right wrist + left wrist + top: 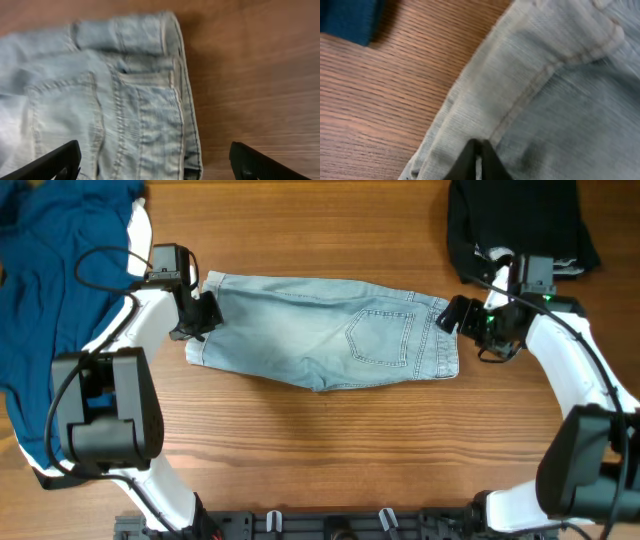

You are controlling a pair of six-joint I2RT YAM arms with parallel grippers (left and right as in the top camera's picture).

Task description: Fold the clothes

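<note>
Lying on the table [330, 470], denim shorts [300, 340] show a stitched back pocket [382, 340].

- No readable text, label, brand, number or sign is showing on the shorts [320, 330].
- Nothing legible is showing on the counter [330, 440] either.

shorts [320, 330]: pale denim, ribbed, matt
table [330, 450]: grained wood, slight sheen
blue garment [50, 270], 10 o'clock: soft matt cloth
black garment [510, 220], 1 o'clock: matt cloth
</note>
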